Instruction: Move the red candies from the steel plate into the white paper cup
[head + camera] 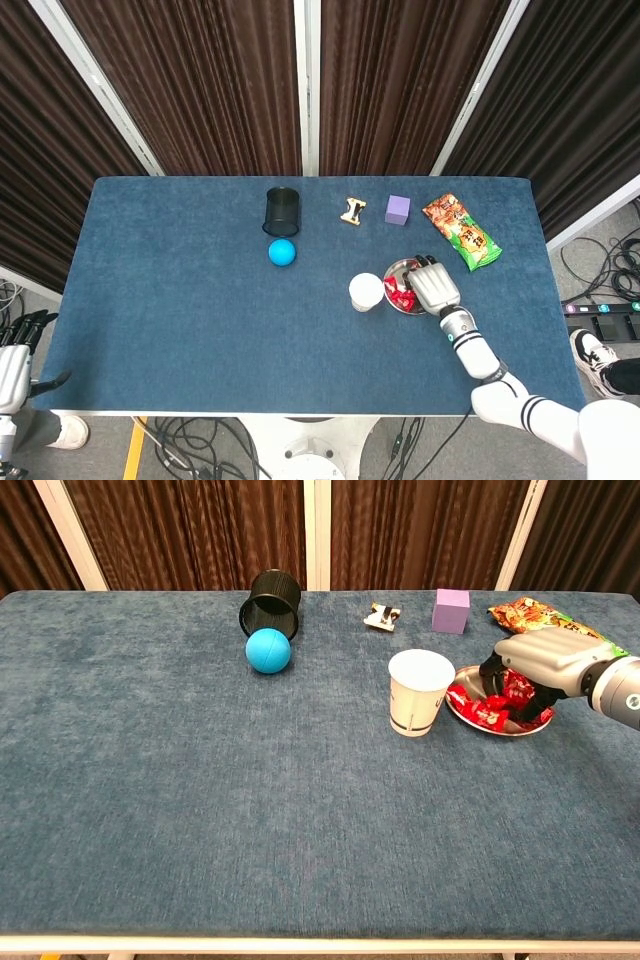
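Observation:
The steel plate (394,269) (500,728) lies right of centre and holds several red candies (400,297) (480,708). The white paper cup (366,291) (418,692) stands upright just left of the plate, almost touching it. My right hand (434,284) (540,660) hangs over the plate's right half, palm down. Its fingers curl around a red candy (515,686) at plate level. My left hand (14,360) hangs off the table's near left corner, holding nothing, with its fingers apart.
A black cup (283,210) (270,602) lies on its side at the back, with a blue ball (282,252) (268,650) in front of it. A small wooden piece (352,211), a purple cube (397,209) and a snack bag (461,232) sit behind the plate.

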